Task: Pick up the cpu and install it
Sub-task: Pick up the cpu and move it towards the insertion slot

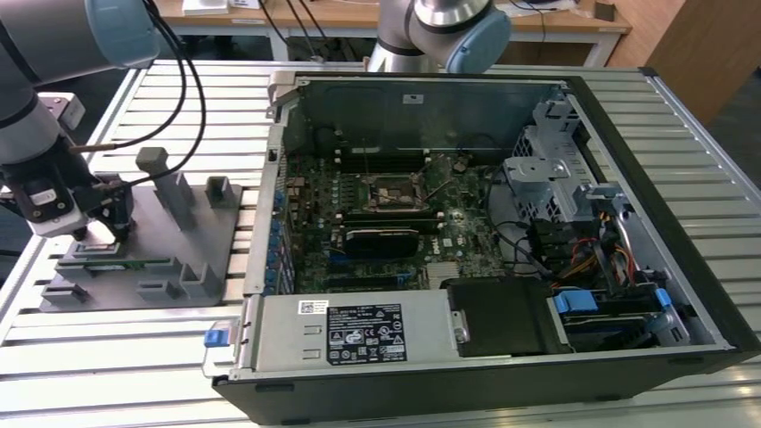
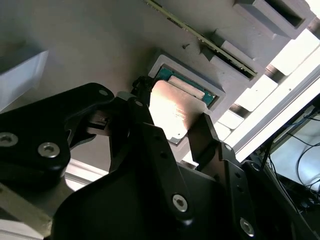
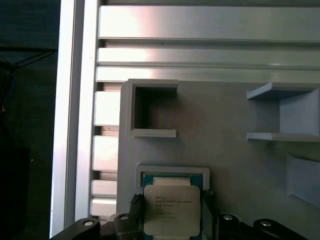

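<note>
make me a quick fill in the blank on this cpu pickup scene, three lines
1. The gripper is over the grey holder, on the exterior view's ___ side.
2. Its fingers are shut on the ___.
3. Inside the computer case, the large green board is the ___.

Missing words: left; cpu; motherboard

Print on the cpu [image 3: 169, 210] and the black label [image 1: 365, 333] is unreadable.
</note>
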### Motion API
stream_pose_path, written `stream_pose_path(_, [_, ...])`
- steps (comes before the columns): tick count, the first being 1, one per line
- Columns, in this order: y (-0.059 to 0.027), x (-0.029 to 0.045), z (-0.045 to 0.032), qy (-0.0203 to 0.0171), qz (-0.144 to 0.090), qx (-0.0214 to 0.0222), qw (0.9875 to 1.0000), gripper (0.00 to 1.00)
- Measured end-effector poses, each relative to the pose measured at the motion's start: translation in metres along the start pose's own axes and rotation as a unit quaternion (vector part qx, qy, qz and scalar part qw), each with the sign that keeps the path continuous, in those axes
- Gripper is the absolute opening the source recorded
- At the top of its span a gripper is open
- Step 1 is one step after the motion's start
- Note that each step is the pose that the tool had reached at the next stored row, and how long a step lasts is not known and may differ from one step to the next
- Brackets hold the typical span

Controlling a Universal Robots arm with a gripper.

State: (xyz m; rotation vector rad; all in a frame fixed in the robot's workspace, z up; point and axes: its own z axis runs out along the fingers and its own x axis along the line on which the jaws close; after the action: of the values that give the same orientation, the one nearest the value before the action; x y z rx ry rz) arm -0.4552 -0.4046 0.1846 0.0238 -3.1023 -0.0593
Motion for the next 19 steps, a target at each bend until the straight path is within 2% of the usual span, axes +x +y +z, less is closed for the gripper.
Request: stream_pose_path(19, [0.0003, 0.0003, -0.0089, -0.0001, 0.0, 0.0, 1.0, 0.54])
